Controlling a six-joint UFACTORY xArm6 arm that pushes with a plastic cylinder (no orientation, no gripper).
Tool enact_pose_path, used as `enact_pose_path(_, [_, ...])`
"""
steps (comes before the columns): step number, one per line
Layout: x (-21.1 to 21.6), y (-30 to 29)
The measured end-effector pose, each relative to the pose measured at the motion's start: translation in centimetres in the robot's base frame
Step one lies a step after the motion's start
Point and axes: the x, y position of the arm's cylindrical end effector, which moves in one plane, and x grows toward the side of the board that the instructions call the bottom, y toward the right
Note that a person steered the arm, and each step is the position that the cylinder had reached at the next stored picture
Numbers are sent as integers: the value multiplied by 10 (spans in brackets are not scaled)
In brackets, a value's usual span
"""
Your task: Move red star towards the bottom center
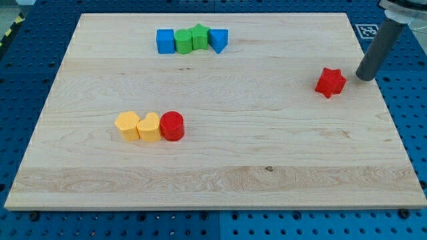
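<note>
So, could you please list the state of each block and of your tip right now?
red star: alone at the view's right, apart from my tip.
my tip: on the board, right of the red star.
red cylinder: touching the yellow heart.
yellow hexagon: against the heart.
blue cube, green cylinder, green star, blue triangle: one tight row at the top.

on the board (220, 160), four blocks sit touching in a row (192, 40) at the far side, left of centre. three more form a touching row (150, 126) nearer, on the left. a star (330, 82) lies apart at the right, my tip (365, 78) just right of it.
</note>
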Motion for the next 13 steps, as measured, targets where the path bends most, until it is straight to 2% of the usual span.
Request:
enact_pose_path(4, [1,-35])
enact_pose_path(7, [18,-68])
enact_pose_path(9, [13,-69])
enact_pose_path(13, [13,-112])
